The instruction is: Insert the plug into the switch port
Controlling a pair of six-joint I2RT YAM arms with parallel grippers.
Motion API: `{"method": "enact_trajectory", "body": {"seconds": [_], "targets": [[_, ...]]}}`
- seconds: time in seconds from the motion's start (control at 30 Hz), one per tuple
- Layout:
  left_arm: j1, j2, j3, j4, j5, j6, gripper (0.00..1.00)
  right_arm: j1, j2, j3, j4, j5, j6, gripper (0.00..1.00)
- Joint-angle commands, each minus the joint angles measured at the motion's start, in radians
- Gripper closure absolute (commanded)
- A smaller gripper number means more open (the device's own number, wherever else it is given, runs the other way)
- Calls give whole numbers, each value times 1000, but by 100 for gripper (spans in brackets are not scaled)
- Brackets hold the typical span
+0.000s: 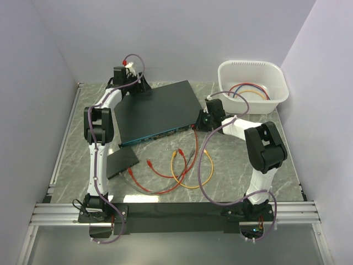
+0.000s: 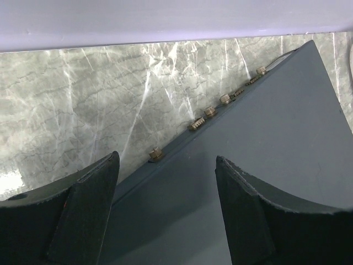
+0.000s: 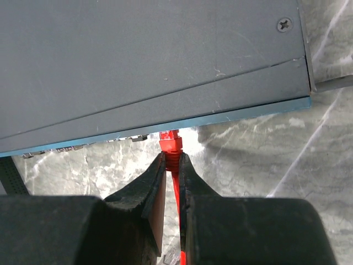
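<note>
Gripping the red plug (image 3: 171, 141) by its ribbed boot, the right gripper (image 3: 171, 161) is clamped shut on it, with the plug's tip at the teal front edge of the switch (image 1: 157, 107); seating cannot be judged. The switch lies flat and angled at mid-table (image 1: 259, 182). The left gripper (image 2: 166, 161), jaws wide apart, hovers over the switch's rear edge.

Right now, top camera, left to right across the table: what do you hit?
small black slab → switch → right claw, shut on the red plug at the right end of the switch's front edge → white basin
</note>
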Motion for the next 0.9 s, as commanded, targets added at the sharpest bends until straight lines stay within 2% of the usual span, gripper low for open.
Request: {"method": "enact_trajectory", "body": {"seconds": [0.0,0.23,0.47,0.5,0.53,0.6,0.63,0.73,0.87], "targets": [[-24,46,-1,-151,59,-17,24,-18,-10,129,468,-38,71,100],[-24,49,5,-156,60,-14,24,-23,69,149,483,-49,103,100],[-24,49,8,-158,60,-14,23,-23,49,205,432,-21,41,100],[-24,49,6,-158,62,-14,23,-24,49,213,416,-22,36,96],[-24,49,6,-158,62,-14,23,-24,46,224,408,-26,31,85],[-24,48,5,-156,60,-14,23,-24,41,224,397,-32,25,72],[-24,49,5,-155,59,-14,23,-24,35,215,397,-35,22,62],[-24,48,5,-154,59,-15,23,-24,27,193,383,-42,16,51],[-24,49,3,-153,54,-17,23,-24,1,152,380,-52,20,45]]}}
